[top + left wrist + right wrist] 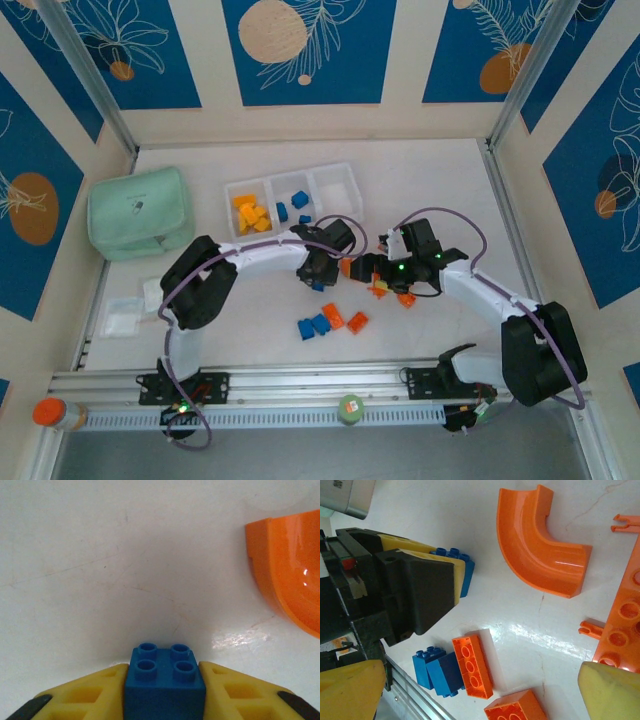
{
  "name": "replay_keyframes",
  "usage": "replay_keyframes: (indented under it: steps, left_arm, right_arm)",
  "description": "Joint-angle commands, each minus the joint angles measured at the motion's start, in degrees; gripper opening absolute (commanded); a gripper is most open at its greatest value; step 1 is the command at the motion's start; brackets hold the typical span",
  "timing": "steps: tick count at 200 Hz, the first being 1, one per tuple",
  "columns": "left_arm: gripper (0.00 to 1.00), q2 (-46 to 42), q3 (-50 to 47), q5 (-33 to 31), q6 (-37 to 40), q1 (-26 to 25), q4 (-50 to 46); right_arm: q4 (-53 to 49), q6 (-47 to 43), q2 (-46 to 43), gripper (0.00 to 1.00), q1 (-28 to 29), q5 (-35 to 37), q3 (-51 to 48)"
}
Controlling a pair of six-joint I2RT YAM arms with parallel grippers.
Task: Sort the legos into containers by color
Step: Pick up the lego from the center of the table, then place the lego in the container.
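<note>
Biggest thing first: the white bench (450, 200), with a mint-green fabric pouch (140, 212) parked at its far left. Just right of the pouch sits the translucent three-compartment tray (337, 192). Its left compartment has a pile of yellow bricks (250, 215), the middle one a few blue bricks (298, 203), and the right one looks bare.

Both arms reach into the middle of the bench, near side of the tray. The left gripper (164, 672) is closed down on a blue four-stud brick (164, 692), yellow pads tight on both its sides, low over the bench. The right gripper (482, 670) is spread wide with nothing between its fingers.

The rest is loose on the bench: a curved orange arch (535, 545) just beside the held brick, an orange studded bar (622, 615) to its right, and nearer the arms a small cluster of blue legos (435, 672) touching an orange brick (472, 667).
</note>
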Motion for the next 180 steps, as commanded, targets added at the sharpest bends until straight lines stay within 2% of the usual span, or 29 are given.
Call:
replay_keyframes:
  steps: [1, 85, 131, 180]
  left_arm:
    - [0.35, -0.2, 1.3, -1.0, -0.2, -0.5, -2.4]
    - [0.34, -8.3, 4.2, -3.3, -0.5, 1.5, -7.2]
    - [0.33, -9.0, 9.9, -4.1, 1.0, 7.8, -8.7]
    - [0.31, -2.0, 21.2, -4.4, 3.0, 15.9, -9.2]
  right_arm:
    - [-0.8, -1.3, 0.1, 0.99, -0.3, -1.8, 1.4]
    - [-6.6, -4.6, 0.7, 0.99, -0.5, -1.0, 8.7]
    - [-6.6, -4.6, 2.0, 0.99, -0.5, -0.6, 12.7]
    - [-4.6, -3.2, 4.3, 0.99, -0.5, 0.5, 16.5]
